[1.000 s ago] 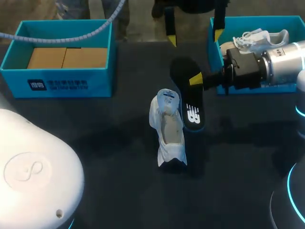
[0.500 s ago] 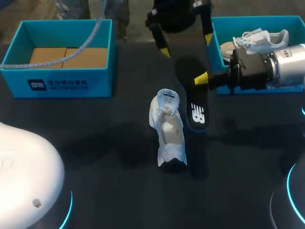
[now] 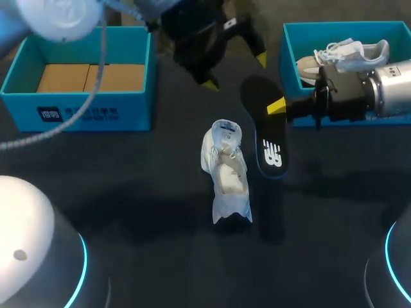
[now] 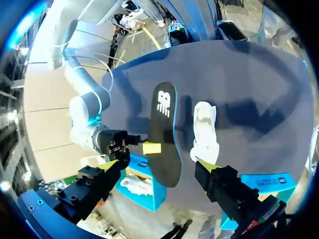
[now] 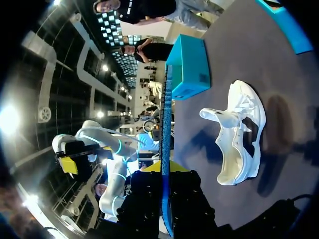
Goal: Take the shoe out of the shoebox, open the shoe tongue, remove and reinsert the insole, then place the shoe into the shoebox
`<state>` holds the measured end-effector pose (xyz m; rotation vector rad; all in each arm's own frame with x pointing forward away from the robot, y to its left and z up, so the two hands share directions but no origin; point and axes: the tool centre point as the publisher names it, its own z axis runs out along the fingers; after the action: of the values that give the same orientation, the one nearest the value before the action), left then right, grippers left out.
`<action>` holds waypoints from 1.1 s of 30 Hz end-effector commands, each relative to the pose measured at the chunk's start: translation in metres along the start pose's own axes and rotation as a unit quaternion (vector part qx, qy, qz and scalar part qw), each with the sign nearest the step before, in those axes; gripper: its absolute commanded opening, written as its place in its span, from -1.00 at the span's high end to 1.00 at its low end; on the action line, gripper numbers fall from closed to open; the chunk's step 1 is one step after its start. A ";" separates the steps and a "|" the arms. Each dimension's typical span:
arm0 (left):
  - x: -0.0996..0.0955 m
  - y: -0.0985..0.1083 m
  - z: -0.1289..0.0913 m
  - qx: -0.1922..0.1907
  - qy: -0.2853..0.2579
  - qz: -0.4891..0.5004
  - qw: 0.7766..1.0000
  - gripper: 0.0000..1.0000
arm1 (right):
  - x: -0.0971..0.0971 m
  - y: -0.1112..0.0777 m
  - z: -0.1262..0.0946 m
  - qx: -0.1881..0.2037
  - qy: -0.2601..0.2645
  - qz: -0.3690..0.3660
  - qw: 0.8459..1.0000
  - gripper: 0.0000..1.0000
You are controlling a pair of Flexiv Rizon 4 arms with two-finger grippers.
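A white shoe [image 3: 226, 173] lies on the black table [image 3: 128, 192], its tongue pulled up; in the left wrist view the shoe [image 4: 204, 130] lies beside the insole. My right gripper [image 3: 277, 107] is shut on a black insole [image 3: 267, 138], held just right of the shoe. From the right wrist the insole [image 5: 166, 144] shows edge-on between the fingers of my right gripper [image 5: 164, 185], with the shoe [image 5: 240, 134] beyond. My left gripper [image 3: 235, 72] hangs open above the insole's far end. Under the left gripper [image 4: 158, 165] the insole [image 4: 164, 134] lies lengthwise, untouched by it.
A blue shoebox [image 3: 290, 70] at the back right holds another white shoe [image 3: 350, 52]. A second blue box [image 3: 77, 112] with cardboard inside stands at the back left. My right arm [image 3: 372, 96] reaches in over the right box.
My left gripper has turned and shifted left above the insole, staying open. The right gripper has carried the insole slightly to the right. The shoe has not moved.
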<state>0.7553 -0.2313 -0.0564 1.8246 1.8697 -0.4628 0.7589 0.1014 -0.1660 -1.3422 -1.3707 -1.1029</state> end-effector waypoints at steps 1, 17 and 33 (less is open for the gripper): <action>0.014 -0.004 0.001 -0.007 -0.243 0.010 0.970 -1.00 | 0.004 -0.001 -0.001 0.002 -0.005 0.001 1.000 1.00; 0.036 -0.015 0.015 -0.021 -0.337 0.034 0.941 -1.00 | 0.013 -0.004 -0.004 0.005 -0.005 0.003 1.000 1.00; 0.038 -0.023 0.029 -0.039 -0.389 0.005 0.920 -1.00 | 0.012 -0.006 -0.008 0.005 0.000 0.009 1.000 1.00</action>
<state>0.7401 -0.2175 -0.0972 1.4254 1.4358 -0.8332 0.7529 0.0963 -0.1530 -1.3420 -1.3589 -1.0866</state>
